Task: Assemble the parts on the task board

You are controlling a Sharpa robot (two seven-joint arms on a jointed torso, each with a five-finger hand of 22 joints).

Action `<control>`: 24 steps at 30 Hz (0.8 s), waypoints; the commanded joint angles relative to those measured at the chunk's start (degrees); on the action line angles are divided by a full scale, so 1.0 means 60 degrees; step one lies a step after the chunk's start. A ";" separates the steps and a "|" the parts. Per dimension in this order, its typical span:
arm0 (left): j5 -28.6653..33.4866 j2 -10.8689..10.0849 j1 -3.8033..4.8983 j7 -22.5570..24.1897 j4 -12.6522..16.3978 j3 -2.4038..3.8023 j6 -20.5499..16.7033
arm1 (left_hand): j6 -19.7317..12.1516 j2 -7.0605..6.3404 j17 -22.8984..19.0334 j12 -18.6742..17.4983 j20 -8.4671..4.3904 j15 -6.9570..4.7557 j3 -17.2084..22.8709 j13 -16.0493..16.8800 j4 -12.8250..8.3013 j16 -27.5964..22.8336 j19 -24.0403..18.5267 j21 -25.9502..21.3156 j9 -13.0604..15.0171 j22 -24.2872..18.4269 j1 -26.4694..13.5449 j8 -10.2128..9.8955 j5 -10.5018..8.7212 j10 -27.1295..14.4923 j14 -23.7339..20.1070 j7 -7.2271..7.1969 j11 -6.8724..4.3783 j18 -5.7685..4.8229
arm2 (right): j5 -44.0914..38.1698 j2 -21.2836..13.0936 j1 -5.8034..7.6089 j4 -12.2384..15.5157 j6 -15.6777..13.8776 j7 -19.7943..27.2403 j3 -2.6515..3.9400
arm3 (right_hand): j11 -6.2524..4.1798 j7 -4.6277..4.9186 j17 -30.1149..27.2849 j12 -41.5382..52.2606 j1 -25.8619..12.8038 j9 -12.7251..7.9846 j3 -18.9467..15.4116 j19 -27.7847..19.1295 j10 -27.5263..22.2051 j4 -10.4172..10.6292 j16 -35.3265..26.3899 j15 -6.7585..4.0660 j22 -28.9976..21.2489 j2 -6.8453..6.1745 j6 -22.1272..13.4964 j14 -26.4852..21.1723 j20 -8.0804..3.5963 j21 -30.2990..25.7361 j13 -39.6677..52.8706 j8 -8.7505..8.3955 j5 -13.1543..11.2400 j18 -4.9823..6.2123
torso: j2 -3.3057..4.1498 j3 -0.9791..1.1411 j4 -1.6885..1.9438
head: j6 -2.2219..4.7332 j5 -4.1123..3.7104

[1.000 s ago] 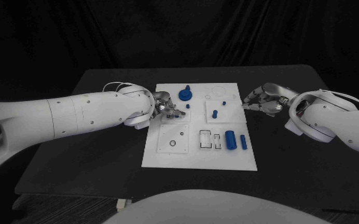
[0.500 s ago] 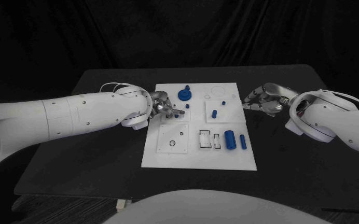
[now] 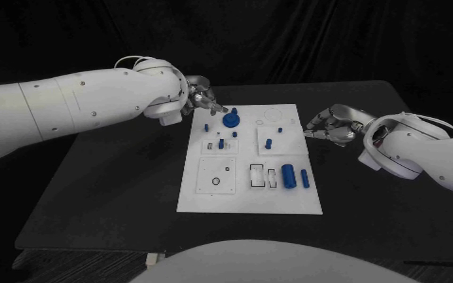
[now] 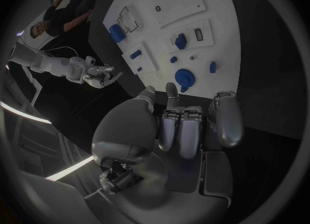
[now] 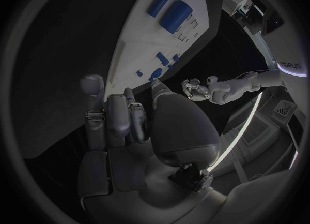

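Note:
The white task board (image 3: 247,198) lies in the middle of the table. On its far half are a blue gear with a knob (image 3: 231,120), a short peg (image 3: 206,126), a peg in the left block (image 3: 221,143) and another peg (image 3: 268,143). A thick blue cylinder (image 3: 289,175) and a slim one (image 3: 305,178) lie at the right. My left hand (image 3: 200,97) hovers above the board's far left corner, holding nothing, fingers loosely bent (image 4: 190,128). My right hand (image 3: 330,126) hovers beside the board's right edge, holding nothing; its fingers (image 5: 119,118) are loosely bent.
Black table (image 3: 113,185) all round the board, with wide room on the left and a narrow strip at the front. A white square plate with a small ring (image 3: 217,177) and rectangular slots (image 3: 256,175) sit on the board's near half. A black curtain hangs behind.
My left arm has lifted and drawn back from the board's left block to above its far left corner. Blue pegs now show where the hand was. The right hand has not moved.

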 commanded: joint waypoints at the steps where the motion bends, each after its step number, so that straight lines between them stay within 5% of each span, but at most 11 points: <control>1: 0.1330 0.0367 0.0212 -0.0780 -0.0538 -0.0002 0.2553 | -0.0047 0.0029 0.2515 0.0033 0.0000 0.0039 0.0012 0.2493 -0.0083 0.0062 0.0108 0.0090 -0.0069 0.1713 0.0123 -0.0089 0.0032 0.1010 0.0992 -0.0007 0.0077 -0.0056 | -0.0007 -0.0020 -0.0012 0.0102 -0.0284 0.0034 0.0006 | 0.0017 -0.0010 0.0031 -0.0043 -0.0064 -0.0016 -0.0045 -0.0033 -0.0038 0.0009 -0.0001 0.0069 0.0434 0.0041 0.0115 0.0001 0.0040 -0.0002 0.0792 -0.0012 0.0023 0.0123 | 0.0004 -0.0001 -0.0037 | -0.0002 0.0015; 6: 0.1703 0.1015 0.0352 -0.1001 -0.1449 -0.0003 0.3536 | 0.0167 0.0104 0.2515 0.0033 0.0034 0.0070 0.0062 0.2493 -0.0190 0.0062 0.0250 0.0338 -0.0461 0.1791 0.0138 -0.0519 0.0015 0.1010 0.0992 0.0025 0.0107 -0.0108 | -0.0007 -0.0081 -0.0012 0.0246 -0.0505 0.0236 0.0006 | 0.0005 -0.0025 0.0085 -0.0010 -0.0089 -0.0015 -0.0059 0.0005 0.0009 0.0007 0.0052 0.0059 0.0454 0.0063 0.0177 0.0026 0.0037 0.0076 0.0839 0.0011 0.0060 0.0112 | 0.0014 0.0010 -0.0010 | -0.0002 -0.0089; 11: 0.1655 0.1601 0.0325 -0.1095 -0.2214 -0.0005 0.3961 | 0.0341 0.0121 0.2515 0.0033 0.0067 0.0112 -0.0052 0.2493 -0.0081 0.0062 0.0316 0.0468 -0.0951 0.1822 -0.0140 -0.1115 -0.0182 0.1010 0.0992 0.0089 0.0160 -0.0132 | -0.0007 -0.0162 -0.0013 0.0383 -0.0600 0.0337 0.0006 | 0.0003 -0.0032 0.0102 0.0003 -0.0098 -0.0015 -0.0064 0.0026 0.0027 0.0005 0.0071 0.0055 0.0463 0.0074 0.0208 0.0039 0.0035 0.0110 0.0855 0.0022 0.0086 0.0108 | 0.0016 0.0041 -0.0024 | -0.0002 -0.0099; 14: 0.1562 0.1929 0.0224 -0.1107 -0.2649 -0.0005 0.4051 | 0.0437 0.0165 0.2515 0.0033 0.0139 0.0206 -0.0161 0.2493 0.0025 0.0062 0.0300 0.0472 -0.1912 0.1816 -0.0341 -0.2041 -0.0295 0.1010 0.0992 0.0232 0.0275 -0.0132 | -0.0007 -0.0224 -0.0014 0.0475 -0.0620 0.0356 0.0006 | 0.0002 -0.0036 0.0112 0.0006 -0.0103 -0.0016 -0.0068 0.0033 0.0031 0.0004 0.0083 0.0053 0.0463 0.0080 0.0226 0.0046 0.0033 0.0107 0.0857 0.0028 0.0105 0.0108 | 0.0022 0.0040 -0.0012 | -0.0002 -0.0088; 15: 0.1550 0.1992 0.0199 -0.1097 -0.2735 -0.0005 0.4050 | 0.0685 0.0174 0.2515 0.0033 0.0180 0.0270 -0.0194 0.2493 -0.0005 0.0062 0.0292 0.0479 -0.2561 0.1814 -0.0337 -0.2493 -0.0298 0.1010 0.0992 0.0286 0.0316 -0.0124 | -0.0007 -0.0234 -0.0014 0.0490 -0.0617 0.0355 0.0006 | 0.0002 -0.0036 0.0112 0.0006 -0.0103 -0.0016 -0.0068 0.0033 0.0031 0.0004 0.0083 0.0053 0.0463 0.0080 0.0226 0.0046 0.0033 0.0107 0.0857 0.0028 0.0105 0.0108 | 0.0026 0.0032 -0.0013 | -0.0002 -0.0079; 18: 0.1513 0.2222 0.0091 -0.1001 -0.3062 -0.0005 0.4003 | 0.0524 0.0194 0.2515 0.0033 0.0248 0.0324 -0.0214 0.2493 -0.0048 0.0062 0.0289 0.0493 -0.3240 0.1816 -0.0328 -0.3056 -0.0292 0.1010 0.0992 0.0411 0.0429 -0.0133 | -0.0007 -0.0267 -0.0014 0.0536 -0.0572 0.0336 0.0006 | 0.0002 -0.0037 0.0101 0.0005 -0.0107 -0.0016 -0.0070 0.0034 0.0028 0.0005 0.0075 0.0052 0.0462 0.0083 0.0233 0.0045 0.0033 0.0099 0.0854 0.0030 0.0114 0.0109 | 0.0057 0.0019 -0.0041 | -0.0002 -0.0016; 20: 0.1499 0.2331 0.0017 -0.0909 -0.3220 -0.0005 0.3958 | 0.0292 0.0200 0.2515 0.0033 0.0315 0.0415 -0.0219 0.2493 -0.0100 0.0062 0.0274 0.0483 -0.3714 0.1811 -0.0299 -0.3293 -0.0272 0.1010 0.0992 0.0534 0.0539 -0.0132 | -0.0007 -0.0278 -0.0014 0.0554 -0.0544 0.0322 0.0006 | 0.0002 -0.0037 0.0101 0.0005 -0.0107 -0.0016 -0.0070 0.0034 0.0028 0.0005 0.0075 0.0052 0.0462 0.0083 0.0233 0.0045 0.0033 0.0099 0.0854 0.0030 0.0114 0.0109 | 0.0070 0.0001 -0.0043 | -0.0002 -0.0009; 24: 0.1484 0.2453 -0.0115 -0.0643 -0.3379 -0.0006 0.3800 | -0.1056 0.0261 0.2515 0.0033 0.0614 0.0754 -0.0210 0.2493 -0.0310 0.0062 0.0208 0.0442 -0.5582 0.1792 -0.0199 -0.3307 -0.0216 0.1010 0.0992 0.0962 0.0909 -0.0127 | -0.0007 -0.0273 -0.0015 0.0557 -0.0508 0.0304 0.0006 | 0.0002 -0.0037 0.0101 0.0005 -0.0107 -0.0016 -0.0070 0.0034 0.0028 0.0005 0.0075 0.0052 0.0462 0.0083 0.0233 0.0045 0.0033 0.0099 0.0854 0.0030 0.0114 0.0109 | 0.0128 -0.0037 -0.0062 | -0.0002 0.0030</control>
